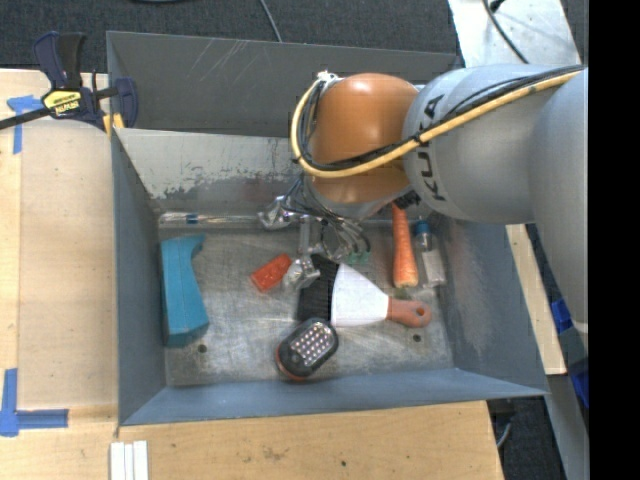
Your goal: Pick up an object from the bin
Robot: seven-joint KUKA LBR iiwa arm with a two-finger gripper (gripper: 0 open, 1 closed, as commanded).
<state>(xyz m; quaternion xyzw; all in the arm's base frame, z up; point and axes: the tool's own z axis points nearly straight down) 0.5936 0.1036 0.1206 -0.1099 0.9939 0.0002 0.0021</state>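
My gripper (322, 240) hangs under the arm's orange dome, low over the middle of the bin. Right below it lies a white brush (357, 301) with black bristles and a salmon handle that points to the right. Just left of the gripper is a small red piece (270, 273) on the floor. In front of the brush lies a black oval thing with a dotted face and a red rim (307, 348). An orange stick (403, 248) lies to the gripper's right, pointing from back to front.
A blue handle-shaped block (183, 288) lies along the left wall. A clear thin tube (210, 218) rests against the back wall. A small silver piece (432, 265) sits beside the orange stick. The arm and its dome hide the back middle of the bin.
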